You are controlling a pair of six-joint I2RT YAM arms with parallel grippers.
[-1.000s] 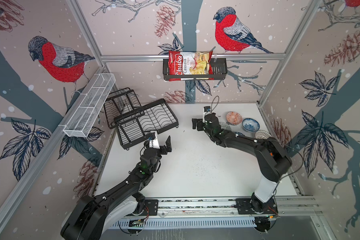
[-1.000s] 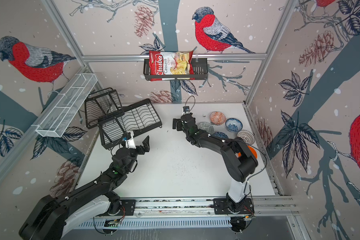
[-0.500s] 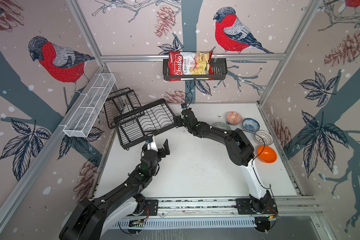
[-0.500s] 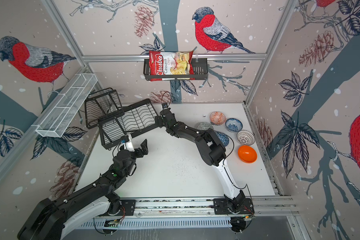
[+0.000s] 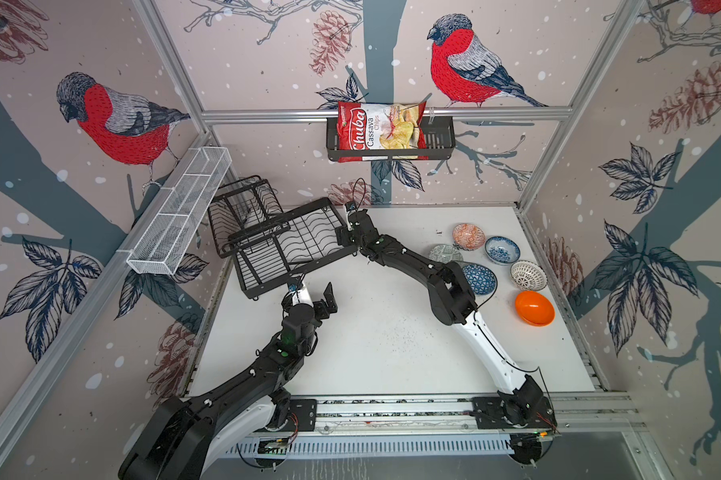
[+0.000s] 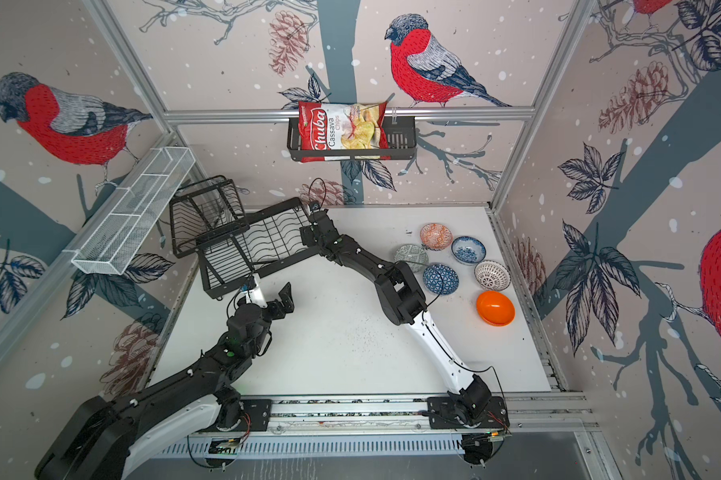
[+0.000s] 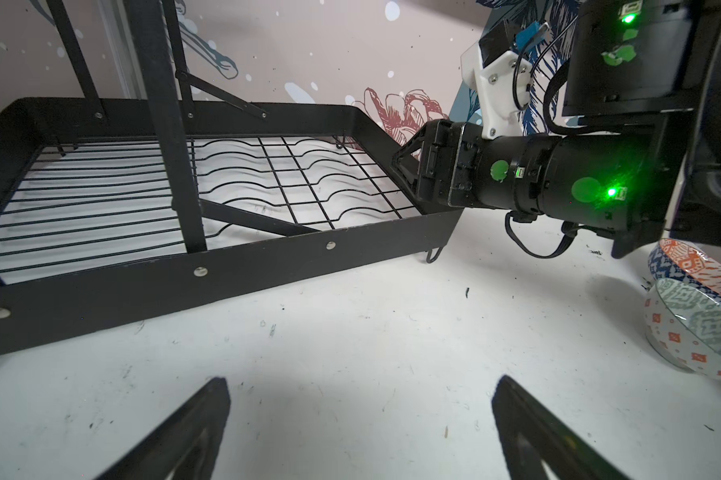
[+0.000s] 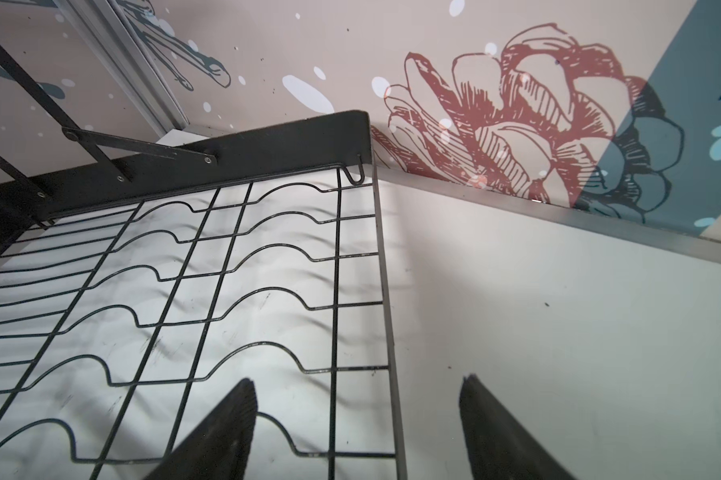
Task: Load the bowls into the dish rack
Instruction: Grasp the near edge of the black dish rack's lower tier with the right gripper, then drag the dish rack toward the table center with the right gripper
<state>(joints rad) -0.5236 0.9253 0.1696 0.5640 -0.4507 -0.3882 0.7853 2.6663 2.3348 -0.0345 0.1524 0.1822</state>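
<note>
The black wire dish rack [image 5: 300,270] [image 6: 263,266] stands at the back left with nothing in it. Six bowls sit at the right: grey-green [image 5: 445,252], salmon [image 5: 468,236], blue-white [image 5: 502,250], dark blue [image 5: 480,279], white lattice [image 5: 528,275] and plain orange [image 5: 534,308]. My right gripper [image 5: 344,237] [image 8: 358,380] is open at the rack's right edge, its jaws astride the lower tray's rim [image 8: 385,291]. My left gripper [image 5: 315,291] [image 7: 362,379] is wide open over bare table, just in front of the rack [image 7: 225,282], holding nothing.
A long white mesh shelf [image 5: 180,212] hangs on the left wall. A black basket [image 5: 437,139] with a chips bag [image 5: 379,131] hangs on the back wall. Walls close in the table on three sides.
My right arm has swung left from beside the bowls to the rack's right edge, and its jaws have narrowed. My left gripper has sunk a little towards the table.
</note>
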